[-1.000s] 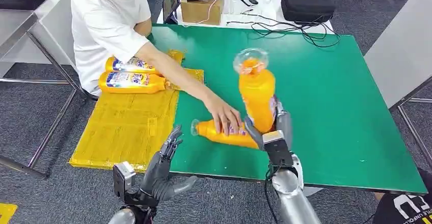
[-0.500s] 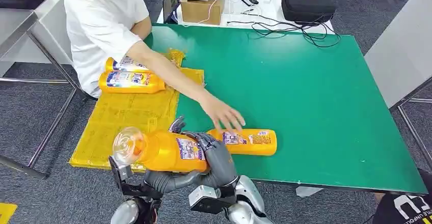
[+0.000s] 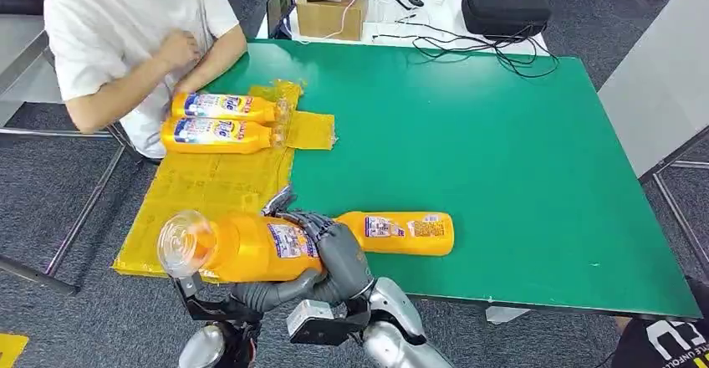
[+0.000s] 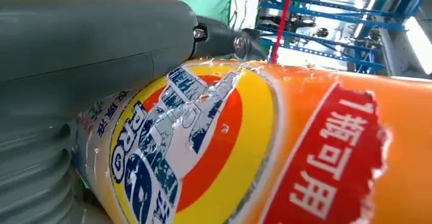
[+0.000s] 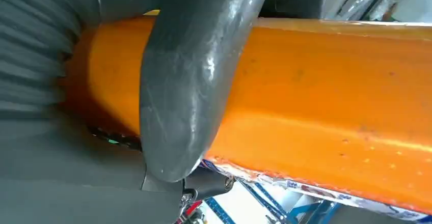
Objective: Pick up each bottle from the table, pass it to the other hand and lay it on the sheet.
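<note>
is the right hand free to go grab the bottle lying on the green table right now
Probably not yet. The right hand is wrapped around the held bottle, which the left hand also grips from below. The lying bottle is close beside it with nothing in between, so it must let go first.

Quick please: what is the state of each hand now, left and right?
Left hand: holds the orange bottle from below.
Right hand: grips the same bottle, fingers wrapped over it.
</note>
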{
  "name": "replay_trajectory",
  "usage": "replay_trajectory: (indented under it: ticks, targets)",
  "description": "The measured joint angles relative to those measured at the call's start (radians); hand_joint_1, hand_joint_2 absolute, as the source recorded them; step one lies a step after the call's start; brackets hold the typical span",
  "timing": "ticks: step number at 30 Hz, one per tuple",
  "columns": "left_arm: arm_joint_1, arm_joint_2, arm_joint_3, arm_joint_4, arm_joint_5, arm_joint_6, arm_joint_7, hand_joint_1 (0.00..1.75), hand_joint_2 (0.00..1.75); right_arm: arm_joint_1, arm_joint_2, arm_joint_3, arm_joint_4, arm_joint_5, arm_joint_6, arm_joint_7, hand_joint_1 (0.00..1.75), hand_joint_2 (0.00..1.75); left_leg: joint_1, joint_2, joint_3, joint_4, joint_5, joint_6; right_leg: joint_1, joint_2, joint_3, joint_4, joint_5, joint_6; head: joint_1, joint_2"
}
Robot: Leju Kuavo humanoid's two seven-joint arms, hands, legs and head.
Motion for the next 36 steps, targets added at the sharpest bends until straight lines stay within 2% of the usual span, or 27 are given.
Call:
replay_trajectory:
  ticks: [5,13,20,23,26,30,34,36]
  targets:
    - [-0.001,0.0,0.012,0.0,0.046,-0.03,0.003,1.75,1.75,0.006,-0.001,0.01,0.005,0.004,0.003,0.0,0.0,0.0,0.0,0.0,0.0,0.0,0.0,0.0,0.0,0.0,0.0,0.0,0.0,0.0,0.0,0.0]
    - [-0.038,0.0,-0.004,-0.012,-0.019,0.013,-0.009,1.75,1.75,0.046,-0.006,0.007,-0.038,-0.117,-0.042,-0.122,0.0,0.0,0.0,0.0,0.0,0.0,0.0,0.0,0.0,0.0,0.0,0.0,0.0,0.0,0.0,0.0]
    - [-0.1,0.0,-0.037,-0.018,-0.024,0.043,-0.002,1.75,1.75,0.078,-0.019,-0.011,-0.132,-0.186,-0.069,-0.155,0.0,0.0,0.0,0.0,0.0,0.0,0.0,0.0,0.0,0.0,0.0,0.0,0.0,0.0,0.0,0.0]
    - [-0.144,0.0,-0.063,-0.01,-0.208,0.237,0.005,1.75,1.75,0.094,-0.019,-0.024,-0.166,-0.227,-0.082,-0.158,0.0,0.0,0.0,-0.002,0.0,0.0,0.0,0.0,0.0,-0.001,0.001,0.0,0.0,0.0,0.001,0.0]
    - [-0.223,0.01,-0.067,0.073,-0.437,0.46,0.081,1.75,1.75,0.11,-0.018,-0.035,-0.196,-0.236,-0.093,-0.183,0.0,0.0,0.0,-0.001,0.0,0.0,0.0,0.0,0.0,0.0,0.001,0.0,0.0,0.0,0.001,0.0]
    - [-0.327,0.035,-0.015,0.237,-0.523,0.507,0.104,1.75,1.75,0.118,-0.011,-0.044,-0.207,-0.291,-0.115,-0.185,0.0,0.0,0.001,0.0,0.001,0.0,0.001,-0.001,0.001,0.0,0.001,0.001,0.001,0.0,-0.001,0.0]
    - [-0.376,0.052,0.047,0.358,-0.511,0.505,0.102,1.75,1.75,0.121,-0.003,-0.044,-0.209,-0.331,-0.115,-0.185,0.0,0.0,0.0,0.001,0.001,0.0,0.001,-0.001,0.001,0.0,0.001,0.001,0.001,0.0,-0.002,0.0]
    - [-0.395,0.06,0.069,0.408,-0.599,0.603,0.1,1.75,1.75,0.121,0.003,-0.047,-0.207,-0.367,-0.086,-0.185,0.0,0.0,0.0,0.001,0.001,0.0,0.001,-0.001,0.0,0.0,0.0,0.001,0.001,0.0,-0.002,0.0]
